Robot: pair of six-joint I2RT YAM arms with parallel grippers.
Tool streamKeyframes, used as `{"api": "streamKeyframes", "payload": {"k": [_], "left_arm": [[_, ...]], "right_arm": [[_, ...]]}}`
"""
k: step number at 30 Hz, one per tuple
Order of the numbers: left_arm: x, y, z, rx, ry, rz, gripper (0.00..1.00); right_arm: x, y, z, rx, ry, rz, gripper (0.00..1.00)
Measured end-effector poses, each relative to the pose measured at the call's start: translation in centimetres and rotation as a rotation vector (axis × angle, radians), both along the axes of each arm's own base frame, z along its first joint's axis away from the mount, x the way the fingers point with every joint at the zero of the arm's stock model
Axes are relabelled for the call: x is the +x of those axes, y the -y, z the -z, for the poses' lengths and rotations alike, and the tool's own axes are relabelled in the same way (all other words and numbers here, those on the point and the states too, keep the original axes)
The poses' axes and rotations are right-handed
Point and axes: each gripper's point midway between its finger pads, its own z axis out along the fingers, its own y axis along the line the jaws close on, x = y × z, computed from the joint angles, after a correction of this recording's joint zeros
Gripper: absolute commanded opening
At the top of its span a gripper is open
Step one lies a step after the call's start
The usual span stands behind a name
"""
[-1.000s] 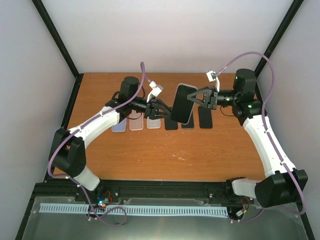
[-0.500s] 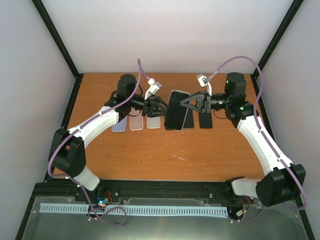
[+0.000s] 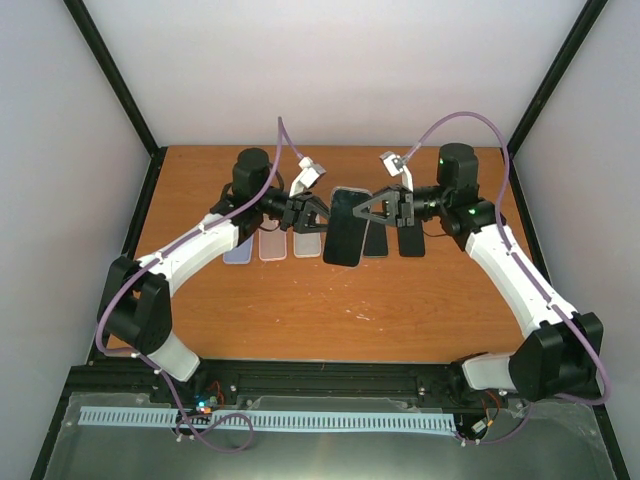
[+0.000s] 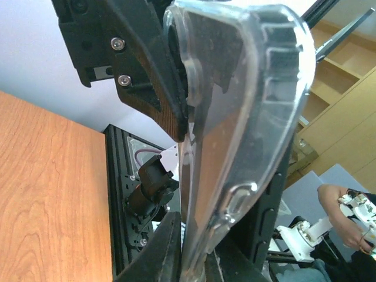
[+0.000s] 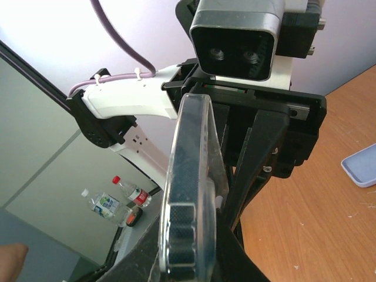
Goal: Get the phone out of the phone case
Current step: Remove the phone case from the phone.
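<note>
Above the tabletop (image 3: 300, 310), left hand (image 3: 318, 212) pinches the clear phone case (image 4: 258, 106) by one edge, right hand (image 3: 365, 210) clamps the opposite edge, phone (image 3: 345, 238) not yet out, aloft over the spare cases (image 3: 275, 246); next up, I'd say, peeling a corner lip free.

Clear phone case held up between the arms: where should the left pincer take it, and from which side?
Its left long edge, near the middle, approached from the left, pinching across the thin rim. The clear plastic phone case, dark phone inside, is held aloft, the right pincer clamping the opposite side, the left one already around that edge. The left pincer looks shut there.
</note>
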Motion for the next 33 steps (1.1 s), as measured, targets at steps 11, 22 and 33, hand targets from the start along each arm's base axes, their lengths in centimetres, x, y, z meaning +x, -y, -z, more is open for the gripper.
{"api": "streamKeyframes", "payload": {"k": [11, 22, 33], "left_arm": [[2.4, -0.5, 1.5, 0.026, -0.094, -0.140, 0.00], [6.0, -1.0, 2.2, 0.061, -0.249, -0.329, 0.01], [9.0, -1.2, 5.5, 0.147, -0.499, -0.431, 0.01]], "right_arm": [[1.6, -0.2, 1.0, -0.051, -0.114, 0.019, 0.58], [4.9, 1.6, 0.8, -0.183, 0.058, 0.242, 0.70], [4.6, 2.5, 1.8, -0.427, 0.504, 0.448, 0.67]]}}
